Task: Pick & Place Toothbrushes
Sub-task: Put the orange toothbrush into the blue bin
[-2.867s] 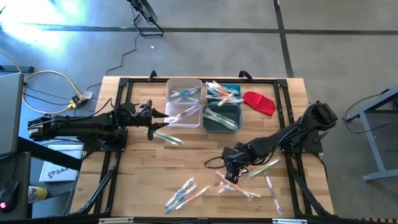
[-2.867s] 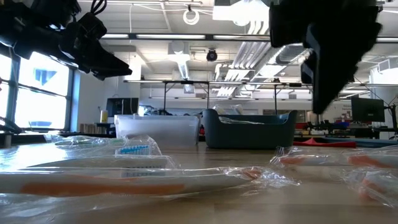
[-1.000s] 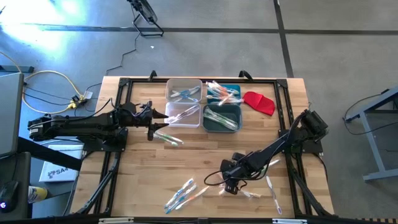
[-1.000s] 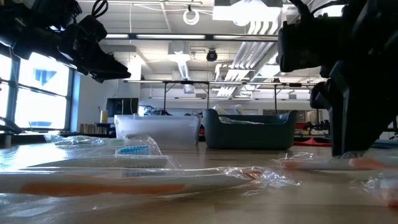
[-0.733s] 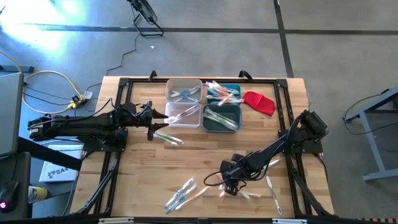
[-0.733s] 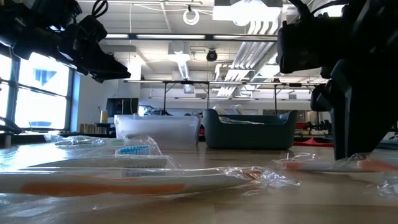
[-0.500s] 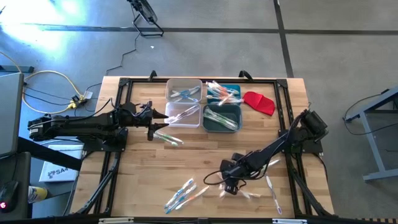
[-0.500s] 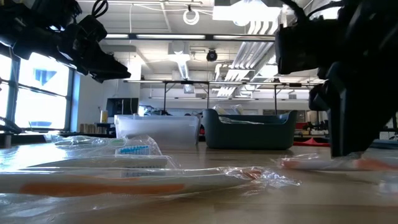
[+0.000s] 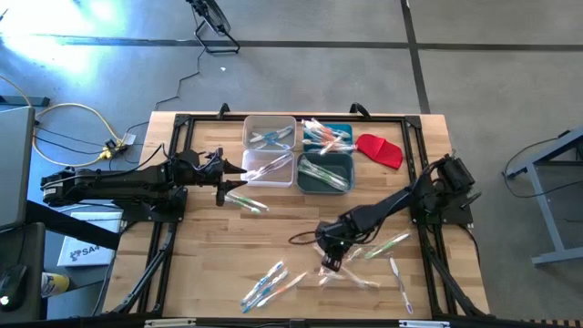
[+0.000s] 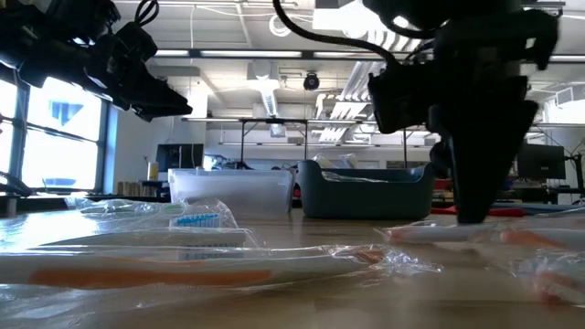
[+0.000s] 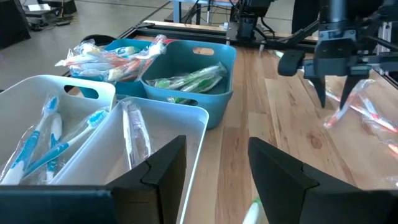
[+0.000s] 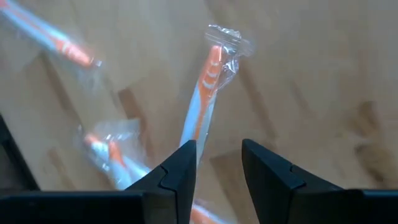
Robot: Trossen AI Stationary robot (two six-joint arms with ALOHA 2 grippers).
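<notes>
Thin plastic-wrapped toothbrushes (image 9: 273, 282), whitish handles with orange, blue, green accents: several lying scattered flat on the wooden table (image 9: 200, 255); others sorted in white and teal bins (image 9: 270, 132).

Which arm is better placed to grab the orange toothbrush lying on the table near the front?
Right. Its end effector hangs open right above the wrapped orange toothbrush, while the left end effector waits far off by the white bin.
</notes>
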